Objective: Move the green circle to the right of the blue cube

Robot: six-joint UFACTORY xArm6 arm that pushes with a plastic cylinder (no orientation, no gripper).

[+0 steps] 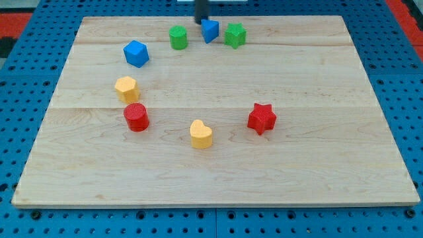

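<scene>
Our tip (200, 21) sits at the table's (317, 192) top edge between green circle (178, 37) and blue triangle (210, 30), poised to push; this tool is a bare rod with nothing to open or grip.

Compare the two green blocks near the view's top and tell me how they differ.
The green round block has a smooth cylinder outline; the green star-like block has a notched, pointed outline. The round one sits to the view's left of the small blue block; the star-like one sits to its right, closer to it. My tip is nearer the round one's side, just left of the small blue block. Both share the same green and similar size.
</scene>
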